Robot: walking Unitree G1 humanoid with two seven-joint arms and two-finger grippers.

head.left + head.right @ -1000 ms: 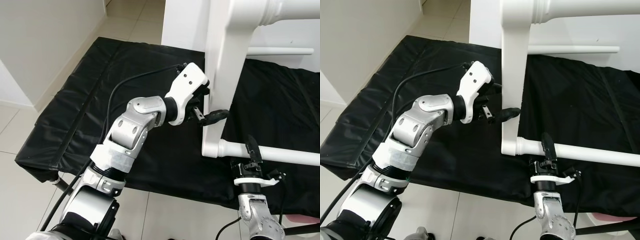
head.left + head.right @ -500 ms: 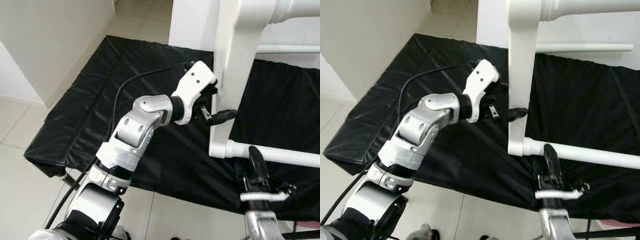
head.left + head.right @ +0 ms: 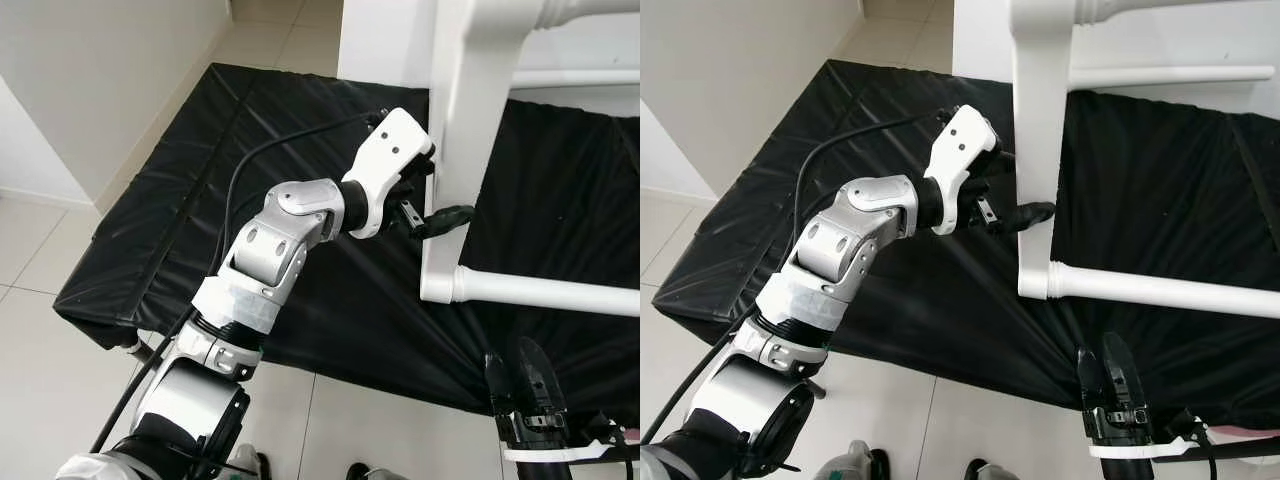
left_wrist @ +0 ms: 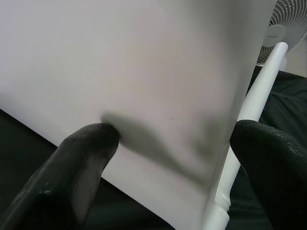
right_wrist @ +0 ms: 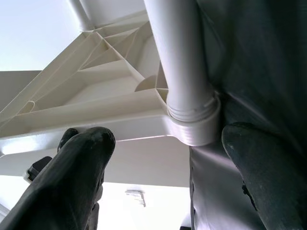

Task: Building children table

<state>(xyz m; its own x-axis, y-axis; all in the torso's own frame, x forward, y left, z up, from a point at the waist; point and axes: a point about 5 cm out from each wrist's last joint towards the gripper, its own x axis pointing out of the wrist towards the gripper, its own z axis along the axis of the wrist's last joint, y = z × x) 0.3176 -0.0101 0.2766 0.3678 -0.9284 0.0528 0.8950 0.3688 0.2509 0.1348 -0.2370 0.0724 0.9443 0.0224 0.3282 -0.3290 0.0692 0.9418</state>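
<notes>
The left end effector (image 3: 432, 198) is open against the white panel (image 3: 462, 130) standing on the black mat (image 3: 200, 200), so it is not gripping squarely while the spread right end effector (image 3: 1108, 385) is waiting below the tube (image 3: 1160, 290).

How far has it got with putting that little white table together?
One round rail already sits in the socket of the flat white leg panel. The left gripper has one finger at the broad face of that panel and the other past its edge; the right gripper hangs open below the rail. How much assembly remains is out of frame.
</notes>
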